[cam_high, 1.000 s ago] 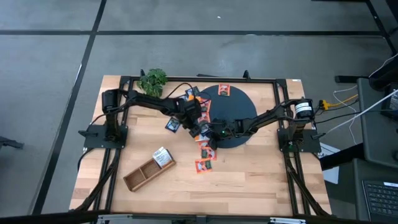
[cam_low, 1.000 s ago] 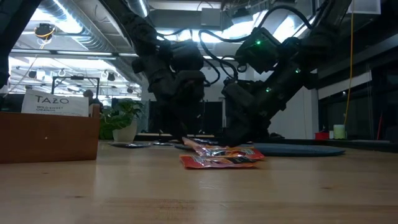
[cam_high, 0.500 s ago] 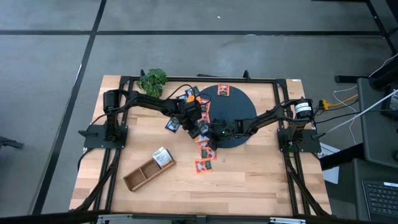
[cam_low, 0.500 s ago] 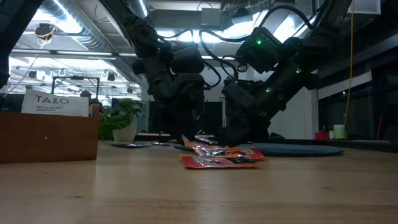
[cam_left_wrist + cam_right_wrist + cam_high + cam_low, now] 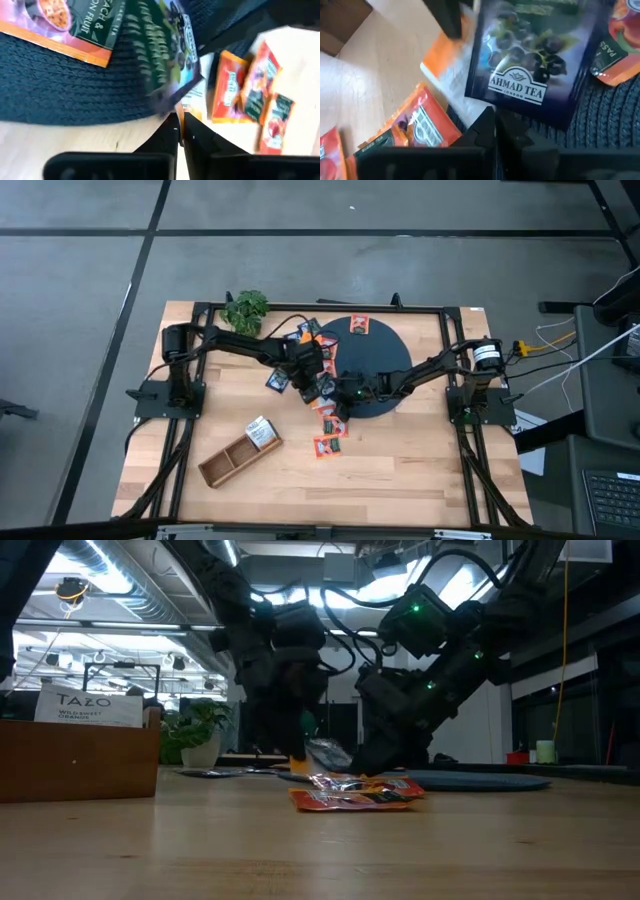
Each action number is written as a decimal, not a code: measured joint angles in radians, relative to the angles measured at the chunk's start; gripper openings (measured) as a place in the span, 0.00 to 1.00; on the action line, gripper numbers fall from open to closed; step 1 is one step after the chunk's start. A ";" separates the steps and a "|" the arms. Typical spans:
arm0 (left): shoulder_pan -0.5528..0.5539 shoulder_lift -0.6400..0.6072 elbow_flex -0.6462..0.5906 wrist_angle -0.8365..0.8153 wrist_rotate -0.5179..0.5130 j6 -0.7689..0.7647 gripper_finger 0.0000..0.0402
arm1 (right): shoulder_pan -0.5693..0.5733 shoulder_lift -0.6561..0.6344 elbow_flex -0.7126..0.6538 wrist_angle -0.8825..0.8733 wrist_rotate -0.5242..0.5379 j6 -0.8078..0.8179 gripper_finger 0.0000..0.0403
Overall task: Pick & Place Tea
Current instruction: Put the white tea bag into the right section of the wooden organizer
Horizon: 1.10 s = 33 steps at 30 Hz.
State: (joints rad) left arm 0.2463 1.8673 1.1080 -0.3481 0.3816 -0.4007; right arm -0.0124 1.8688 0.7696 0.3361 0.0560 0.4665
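Several small tea sachets, orange, red and dark, lie along the left rim of the dark woven disc and on the wood beside it. My left gripper is shut on a white-and-orange sachet over the disc's near-left rim. A dark blue sachet shows tilted above two orange sachets in the low view. My right gripper is shut, with its tips right at this sachet's printed edge. My left gripper pinches the white-and-orange sachet by its orange edge between its two fingers. The dark blue sachet is tilted and lifted off the disc and the other sachets. My right gripper's tips stand at the sachet's edge; whether they touch it I cannot tell.
A long wooden compartment tray with a white sachet box in it lies at the near left. A green plant stands at the far left. Both arms crowd together at the disc's left rim. A black frame runs round the table.
My left gripper has shut on the white-and-orange sachet and has stayed at about the same height. The dark blue sachet, not seen above the pile before, now stands tilted and lifted over the orange sachets. My right arm has kept its place.
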 joint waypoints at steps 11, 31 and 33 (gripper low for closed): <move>0.019 -0.151 0.000 -0.232 -0.152 0.073 0.01 | 0.000 -0.142 -0.002 -0.012 -0.070 -0.033 0.23; -0.067 -0.401 -0.015 -0.282 -0.365 0.181 0.02 | -0.001 -0.223 0.000 0.095 -0.050 -0.158 0.26; -0.090 -0.445 -0.056 -0.212 -0.364 0.196 0.01 | -0.001 -0.223 0.000 0.113 -0.050 -0.170 0.26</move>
State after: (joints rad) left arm 0.1568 1.4227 1.0519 -0.5603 0.0177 -0.2048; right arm -0.0132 1.6463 0.7700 0.4490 0.0059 0.2967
